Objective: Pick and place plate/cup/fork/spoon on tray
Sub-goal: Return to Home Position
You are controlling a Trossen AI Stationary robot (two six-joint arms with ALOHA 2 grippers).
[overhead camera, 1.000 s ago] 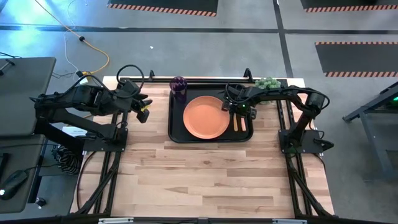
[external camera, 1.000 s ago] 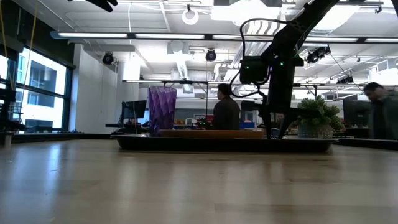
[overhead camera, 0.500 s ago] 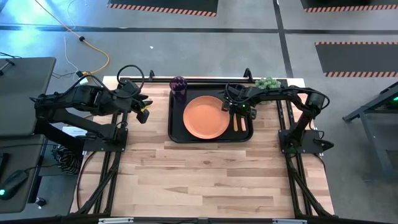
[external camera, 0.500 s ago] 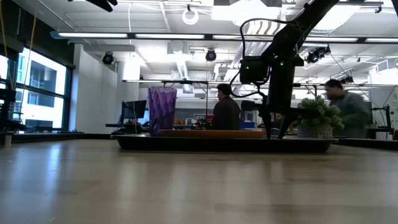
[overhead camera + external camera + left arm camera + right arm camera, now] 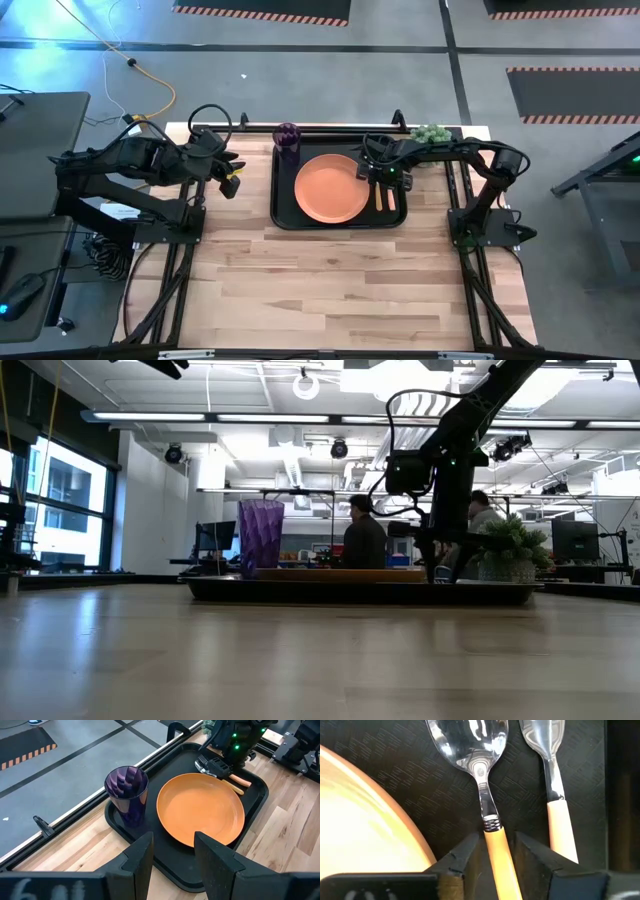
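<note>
Tabletop (image 5: 330, 280), tray (image 5: 283, 212) near far edge, right fingers (image 5: 463, 859) loosely astride spoon (image 5: 481, 770)

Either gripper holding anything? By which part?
Nothing held. The right gripper is open, straddling the handle of the spoon, gap each side; it lies on the tray. The left gripper, beside the tray, is open, empty.

Two black jointed arms (image 5: 120, 165), looping black cables (image 5: 208, 106), green lights (image 5: 235, 734) on one wrist
</note>
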